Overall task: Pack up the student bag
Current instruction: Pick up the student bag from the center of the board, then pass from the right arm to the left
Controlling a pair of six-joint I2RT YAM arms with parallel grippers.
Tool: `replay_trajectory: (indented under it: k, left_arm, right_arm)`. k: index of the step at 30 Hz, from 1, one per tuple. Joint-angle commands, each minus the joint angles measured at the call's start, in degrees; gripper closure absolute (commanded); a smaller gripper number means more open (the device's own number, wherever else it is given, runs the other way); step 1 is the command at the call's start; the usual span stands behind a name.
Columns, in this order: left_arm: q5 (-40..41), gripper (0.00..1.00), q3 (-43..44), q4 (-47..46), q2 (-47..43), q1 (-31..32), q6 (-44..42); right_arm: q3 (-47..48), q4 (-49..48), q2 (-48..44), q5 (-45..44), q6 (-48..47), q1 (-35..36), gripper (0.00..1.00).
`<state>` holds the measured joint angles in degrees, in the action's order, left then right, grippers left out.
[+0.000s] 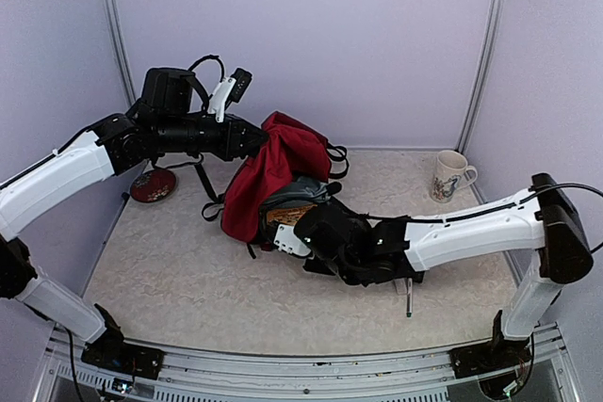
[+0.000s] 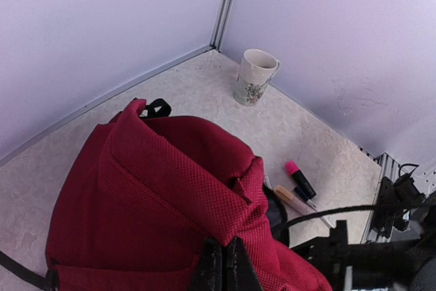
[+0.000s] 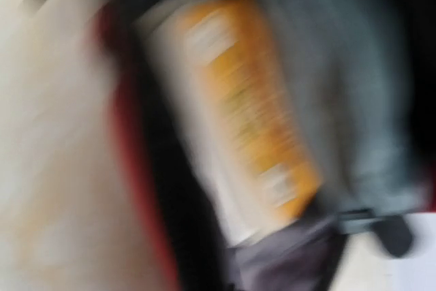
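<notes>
In the overhead view the large dark-red fabric student bag (image 1: 268, 167) sits at the middle of the pale stone-patterned counter (image 1: 188, 280). Its top is lifted toward the upper centre of the frame and its mouth faces the lower right. The left gripper (image 1: 256, 136) is closed tight on that raised top fabric. The right gripper (image 1: 287, 235) is right at the mouth, just below a flat orange-and-white pack (image 1: 287, 215) and a folded grey-blue umbrella, which both lie in the opening. The right arm is clearly the nearer one to the contents, and the way in runs up and to the left from it. A white printed ceramic mug (image 1: 452, 176) stands well apart at the right. In the left wrist view the left gripper (image 2: 222, 260) has its jaws together, pinching a fold of the student bag (image 2: 157, 189) at the bottom centre. The mug (image 2: 256, 77) is at the upper centre and a pink-capped marker (image 2: 300, 178) lies at the lower right. The right wrist view is badly blurred. The orange-and-white pack (image 3: 238, 120) runs from upper left to lower right, with the student bag's red rim (image 3: 133, 168) to its left and the umbrella (image 3: 361, 86) to its right. The right gripper's jaws are together, and I cannot tell whether they hold anything.
</notes>
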<state>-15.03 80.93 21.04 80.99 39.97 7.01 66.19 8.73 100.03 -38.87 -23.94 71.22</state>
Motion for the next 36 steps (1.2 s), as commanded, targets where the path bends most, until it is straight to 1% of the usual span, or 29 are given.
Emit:
replay_trajectory:
  k: [1, 4, 9, 13, 15, 17, 21, 27, 28, 30, 31, 32, 33, 34, 36]
  left_arm:
    - [-1.9, 1.0, 5.2, -2.6, -3.9, -0.4, -0.3]
    - [-2.1, 1.0, 9.9, -0.7, -3.5, 0.3, 0.0]
    - [2.6, 1.0, 16.7, 3.4, -0.6, 2.6, -0.6]
    - [2.5, 1.0, 24.5, 7.9, 3.1, 3.3, 0.7]
    - [3.7, 1.0, 26.9, 8.9, 3.8, 4.2, 0.2]
    - [6.2, 1.0, 25.7, 8.5, 3.9, 5.2, 0.3]
    - [8.8, 1.0, 20.3, 7.7, 4.6, 5.5, 0.9]
    - [8.4, 1.0, 16.3, 4.1, 6.1, 5.8, 1.8]
    - [8.1, 0.88, 15.5, 3.8, 6.2, 6.0, 1.9]
    - [7.6, 0.43, 13.4, 2.6, 5.3, 7.3, 1.4]
    - [8.0, 0.25, 12.2, 1.9, 4.7, 8.2, 0.5]
    - [8.9, 0.13, 11.1, 1.1, 3.5, 9.2, -0.9]
    - [10.6, 0.04, 10.5, 0.8, 2.8, 10.1, -2.2]
    - [12.2, 0.02, 10.3, 0.7, 2.1, 10.9, -3.4]
    - [15.5, 0.01, 11.3, 1.2, 1.2, 11.3, -5.1]
  right_arm:
    - [4.0, -3.3, -10.3, -6.8, -5.3, -0.3, 1.0]
    - [6.4, -5.9, -15.3, -7.6, -10.1, -0.4, 1.0]
    - [8.5, -13.2, -21.7, -4.7, -18.1, -0.5, 1.0]
    - [12.7, -12.0, -23.0, -2.0, -19.0, -0.6, 1.0]
    - [14.5, -11.2, -23.5, -0.1, -18.9, -0.6, 1.0]
    - [14.3, -11.2, -24.1, 1.8, -17.6, -0.9, 1.0]
    - [10.9, -10.6, -23.5, 4.0, -14.0, -1.3, 1.0]
    - [10.5, -9.6, -22.0, 4.6, -11.4, -1.3, 1.0]
    - [10.6, -9.8, -22.1, 4.5, -11.3, -1.3, 1.0]
    - [11.0, -9.6, -22.3, 4.4, -10.7, -1.7, 1.0]
    - [11.2, -9.3, -22.3, 4.5, -10.1, -2.0, 1.0]
    - [11.3, -9.0, -22.4, 4.6, -9.7, -2.2, 1.0]
    - [11.2, -8.8, -22.4, 4.7, -9.2, -2.5, 1.0]
    - [11.2, -8.6, -22.3, 4.6, -8.8, -2.7, 1.0]
    - [11.3, -8.3, -22.0, 4.3, -8.4, -3.0, 1.0]
